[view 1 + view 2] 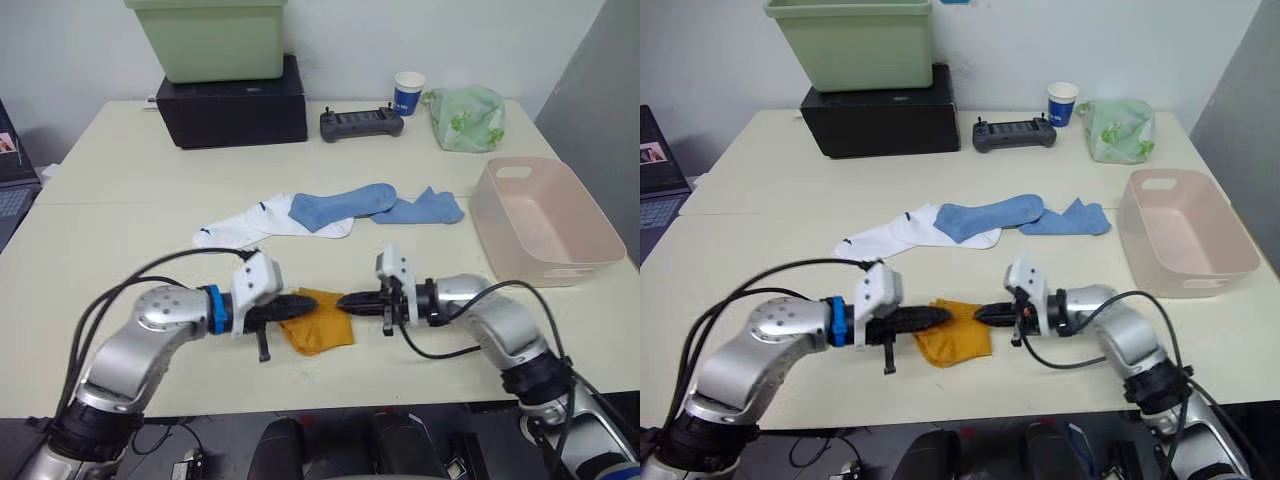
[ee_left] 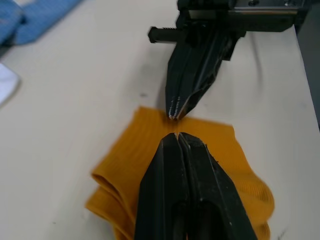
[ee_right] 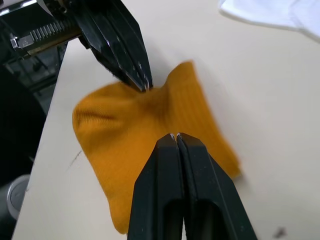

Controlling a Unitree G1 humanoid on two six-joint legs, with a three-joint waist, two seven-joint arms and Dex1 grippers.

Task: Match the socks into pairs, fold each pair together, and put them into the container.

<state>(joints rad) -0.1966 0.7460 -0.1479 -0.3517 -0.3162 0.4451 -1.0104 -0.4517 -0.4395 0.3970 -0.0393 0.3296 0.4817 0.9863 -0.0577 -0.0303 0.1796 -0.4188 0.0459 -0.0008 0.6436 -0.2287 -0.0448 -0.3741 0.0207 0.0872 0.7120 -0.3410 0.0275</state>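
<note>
Pointing over ribbed, folded orange socks (image 1: pixel 318 322) from opposite sides: left gripper (image 1: pixel 305 303) and right gripper (image 1: pixel 347 301), both shut

The folded orange socks (image 1: pixel 318 320) lay on the near part of the table (image 1: pixel 120 200), and I use them as my mark. My left gripper (image 1: pixel 308 301) and my right gripper (image 1: pixel 344 301) pointed at each other over them, both pinched closed, with a small gap between their tips. Behind the orange socks, a strip of bare table ran before the white socks (image 1: pixel 240 228) and blue socks (image 1: pixel 375 205). Right of them, bare table led to the pink container (image 1: pixel 545 222).
</note>
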